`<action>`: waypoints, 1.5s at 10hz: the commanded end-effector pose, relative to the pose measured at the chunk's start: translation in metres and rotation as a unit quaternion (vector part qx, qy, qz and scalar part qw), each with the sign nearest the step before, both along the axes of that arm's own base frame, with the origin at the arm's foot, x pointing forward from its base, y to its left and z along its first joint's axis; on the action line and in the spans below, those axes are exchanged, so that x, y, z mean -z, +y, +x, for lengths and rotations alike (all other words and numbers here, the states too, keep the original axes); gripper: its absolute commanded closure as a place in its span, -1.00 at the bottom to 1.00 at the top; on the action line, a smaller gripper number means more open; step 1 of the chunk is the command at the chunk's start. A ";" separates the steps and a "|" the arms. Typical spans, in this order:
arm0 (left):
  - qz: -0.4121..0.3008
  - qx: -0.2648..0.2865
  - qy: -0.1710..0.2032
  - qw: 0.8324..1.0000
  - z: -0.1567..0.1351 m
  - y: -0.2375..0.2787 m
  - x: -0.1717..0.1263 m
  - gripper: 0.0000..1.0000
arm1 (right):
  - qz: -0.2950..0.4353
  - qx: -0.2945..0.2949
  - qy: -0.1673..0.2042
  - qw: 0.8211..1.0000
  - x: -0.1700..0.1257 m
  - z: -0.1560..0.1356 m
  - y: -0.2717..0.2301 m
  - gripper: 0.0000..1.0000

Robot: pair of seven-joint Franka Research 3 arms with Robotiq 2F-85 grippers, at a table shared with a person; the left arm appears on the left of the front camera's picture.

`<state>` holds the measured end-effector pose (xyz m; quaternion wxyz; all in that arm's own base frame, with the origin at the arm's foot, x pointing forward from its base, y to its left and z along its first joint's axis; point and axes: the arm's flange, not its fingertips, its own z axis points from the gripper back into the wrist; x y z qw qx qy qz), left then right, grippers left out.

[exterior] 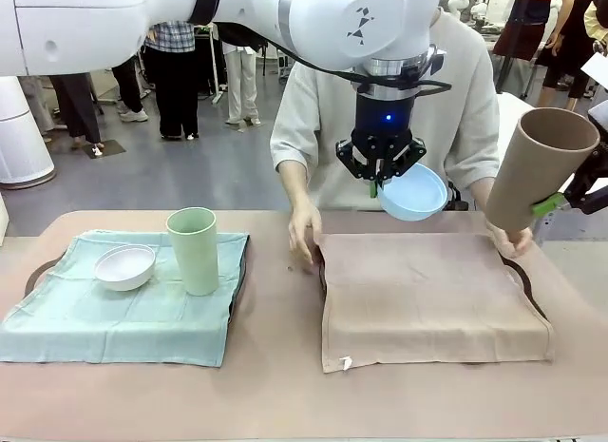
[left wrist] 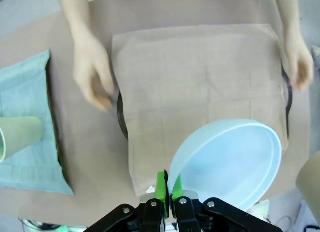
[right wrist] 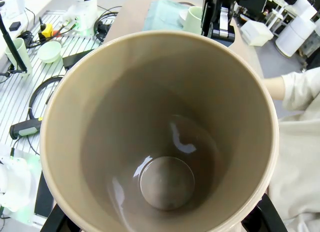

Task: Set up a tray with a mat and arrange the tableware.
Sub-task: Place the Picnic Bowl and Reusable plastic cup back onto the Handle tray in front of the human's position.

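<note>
My left gripper [exterior: 378,182] hangs above the far edge of the tan mat [exterior: 427,295], shut on the rim of the light blue bowl [exterior: 414,193]. The left wrist view shows its green pads [left wrist: 161,186] pinching that bowl [left wrist: 227,162] over the mat [left wrist: 200,77]. At the far right my right gripper [exterior: 551,206] holds the tan-brown cup [exterior: 540,166] tilted in the air; its inside [right wrist: 160,137] is bare. The white bowl [exterior: 124,266] and pale green cup [exterior: 194,249] stand on the green mat [exterior: 85,318] over the left tray [exterior: 38,271].
A person is across the table with one hand [exterior: 304,233] just off the tan mat's left side and the other hand [exterior: 513,239] just off its right side. The right tray's dark rim [exterior: 525,273] peeks out beneath the mat.
</note>
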<state>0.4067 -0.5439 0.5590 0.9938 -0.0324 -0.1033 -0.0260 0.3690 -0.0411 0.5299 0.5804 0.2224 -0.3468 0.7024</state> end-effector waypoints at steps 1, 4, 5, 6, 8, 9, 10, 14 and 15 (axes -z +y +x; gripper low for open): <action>-0.005 0.011 0.004 1.000 0.003 0.000 -0.005 1.00 | -0.005 0.003 0.001 1.000 -0.001 0.003 0.000 1.00; -0.005 0.011 0.004 1.000 0.003 0.000 -0.005 1.00 | -0.005 0.003 0.001 1.000 -0.001 0.003 0.000 1.00; -0.005 0.011 0.004 1.000 0.003 0.000 -0.005 1.00 | -0.005 0.003 0.001 1.000 -0.001 0.003 0.000 1.00; -0.005 0.011 0.004 1.000 0.003 0.000 -0.005 1.00 | -0.005 0.003 0.001 1.000 -0.001 0.003 0.000 1.00; -0.005 0.011 0.004 1.000 0.003 0.000 -0.005 1.00 | -0.005 0.003 0.001 1.000 -0.001 0.003 0.000 1.00; -0.005 0.011 0.004 1.000 0.003 0.000 -0.005 1.00 | -0.005 0.003 0.001 1.000 -0.001 0.003 0.000 1.00; -0.005 0.011 0.004 1.000 0.003 0.000 -0.005 1.00 | -0.005 0.003 0.001 1.000 -0.001 0.003 0.000 1.00; -0.014 -0.001 0.027 1.000 0.012 0.013 0.019 0.91 | 0.018 -0.031 -0.007 0.999 0.014 0.017 -0.010 -0.63; -0.045 0.016 0.047 0.998 0.017 0.026 0.034 0.91 | 0.030 -0.033 -0.006 0.999 0.028 0.031 -0.016 -0.63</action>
